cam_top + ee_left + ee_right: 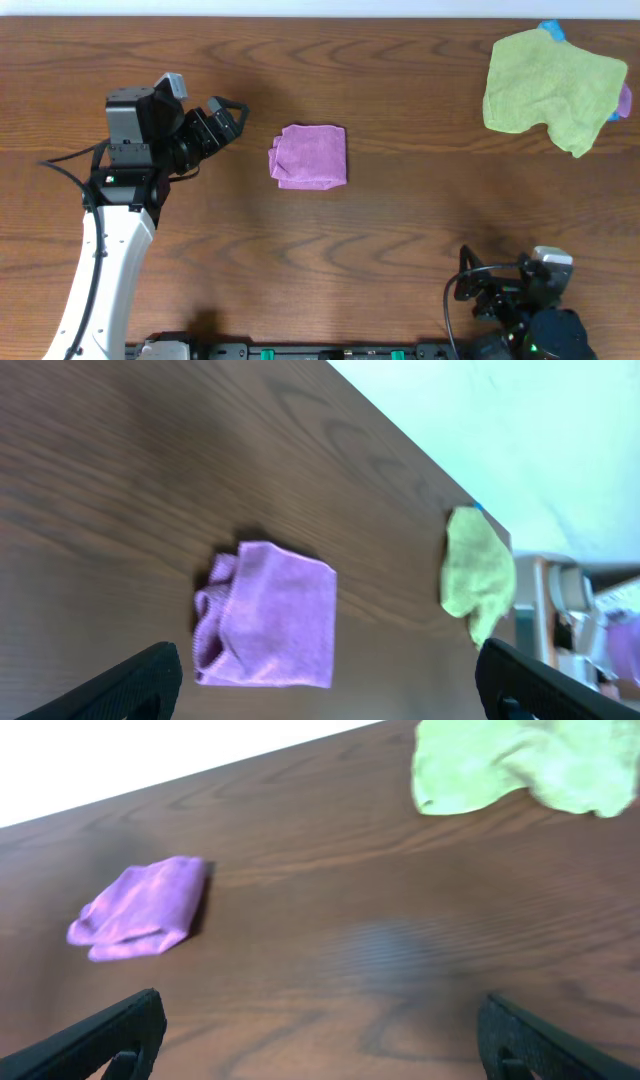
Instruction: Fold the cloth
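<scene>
The purple cloth [309, 156] lies folded into a small, roughly square pad on the brown table [400, 230], flat on its right side and bunched in loose rolls along its left edge. The left tool [232, 115] hangs just left of the cloth, apart from it, fingers spread wide and pinching nothing. The right tool [320, 1010] sits well off to the right of the cloth and nearer the robot, also spread and empty. A larger green cloth [550, 85] lies crumpled far right of the purple cloth, toward the table's far edge
</scene>
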`<action>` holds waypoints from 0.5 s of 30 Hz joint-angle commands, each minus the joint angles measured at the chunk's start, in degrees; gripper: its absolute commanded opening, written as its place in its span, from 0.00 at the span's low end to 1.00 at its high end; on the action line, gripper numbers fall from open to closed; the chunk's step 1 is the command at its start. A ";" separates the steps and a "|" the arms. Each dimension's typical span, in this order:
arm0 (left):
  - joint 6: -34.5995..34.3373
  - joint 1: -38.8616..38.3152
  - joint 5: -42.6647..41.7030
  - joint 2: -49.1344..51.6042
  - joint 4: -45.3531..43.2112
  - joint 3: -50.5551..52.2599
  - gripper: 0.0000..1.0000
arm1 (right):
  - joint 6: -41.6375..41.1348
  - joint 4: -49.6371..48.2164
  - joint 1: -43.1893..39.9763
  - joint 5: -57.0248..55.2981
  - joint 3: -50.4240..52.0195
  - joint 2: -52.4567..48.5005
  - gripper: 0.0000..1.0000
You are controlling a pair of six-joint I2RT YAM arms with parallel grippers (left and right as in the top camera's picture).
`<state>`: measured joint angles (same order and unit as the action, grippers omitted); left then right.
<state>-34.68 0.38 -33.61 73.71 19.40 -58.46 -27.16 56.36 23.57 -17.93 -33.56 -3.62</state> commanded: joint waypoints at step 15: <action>5.95 12.57 -7.37 -18.32 23.93 3.85 0.95 | -1.73 0.11 -0.42 -4.52 0.52 0.33 0.99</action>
<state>-31.09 12.34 -40.03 58.04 42.54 -56.99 -28.10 56.36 23.57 -21.50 -33.52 -3.62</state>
